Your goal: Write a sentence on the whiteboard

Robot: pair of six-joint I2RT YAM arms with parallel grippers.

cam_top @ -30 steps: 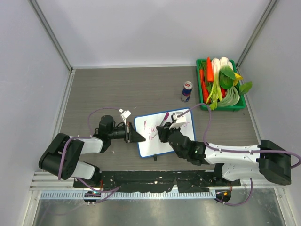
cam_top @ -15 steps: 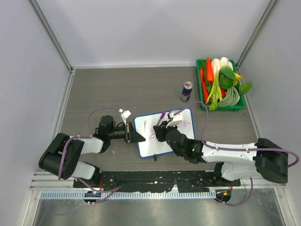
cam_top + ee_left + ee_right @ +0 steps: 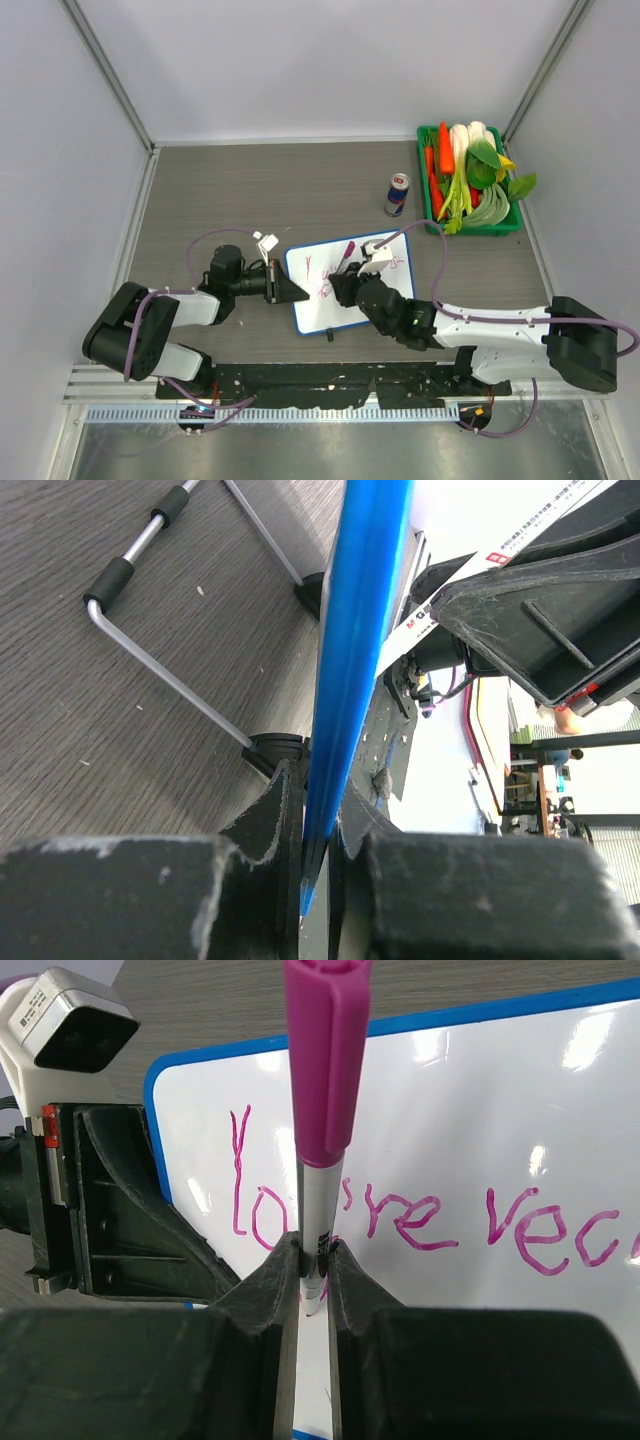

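The whiteboard [image 3: 325,312] with a blue rim lies tilted on the table in front of the arms. My left gripper [image 3: 288,289] is shut on its left edge; in the left wrist view the blue rim [image 3: 360,630] runs between the jaws of my left gripper [image 3: 318,810]. My right gripper [image 3: 345,287] is shut on a marker [image 3: 322,1110] with a pink cap on its rear end, tip down on the board's left part. In the right wrist view the sentence [image 3: 420,1220] reads "You're" and a further word on the whiteboard [image 3: 480,1110]. The marker tip is hidden behind my right gripper [image 3: 313,1270].
A drink can [image 3: 397,194] stands behind the board to the right. A green basket [image 3: 478,231] of vegetables sits at the far right. A bent metal wire stand [image 3: 160,670] shows under the board in the left wrist view.
My right gripper with the marker shifted left over the board's left part, then a little back and down. The left gripper and the board have not moved.
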